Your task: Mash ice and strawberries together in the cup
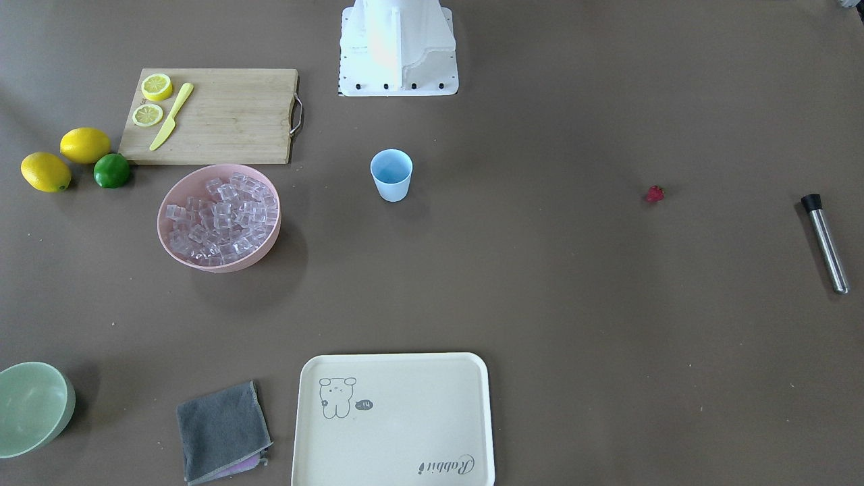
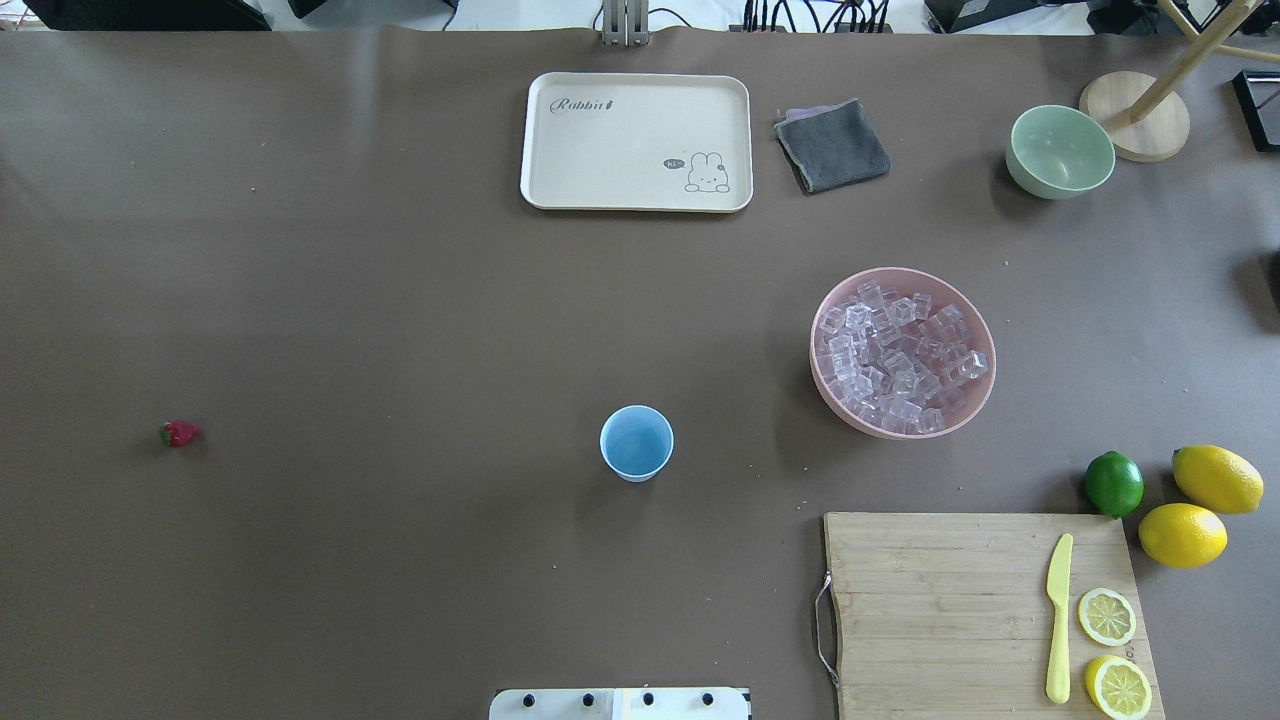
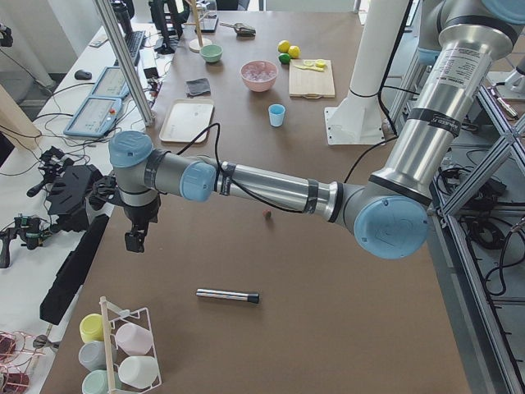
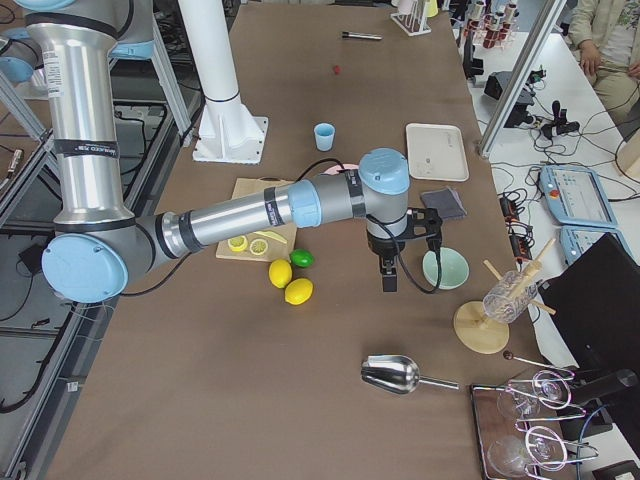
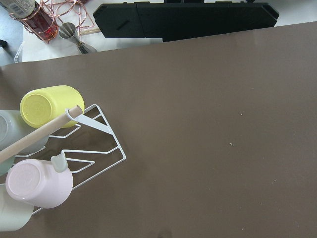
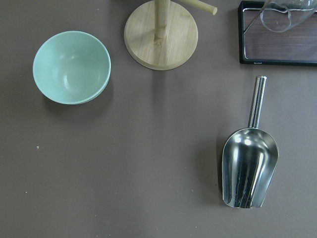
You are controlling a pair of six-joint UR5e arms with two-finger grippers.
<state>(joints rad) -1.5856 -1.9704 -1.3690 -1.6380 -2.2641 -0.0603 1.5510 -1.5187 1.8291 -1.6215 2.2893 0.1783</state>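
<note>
The cup (image 2: 637,443) stands empty mid-table. The ice (image 2: 900,365) is heaped in the pink bowl (image 2: 880,430) on the robot's right, and the strawberry (image 2: 180,433) sits alone, well out on its left. The left gripper (image 3: 135,240) hangs over the table's left end, so that arm is nearer the berry, which lies from it back toward the cup. The right gripper (image 4: 388,275) hangs out past the bowl (both claws are open).
</note>
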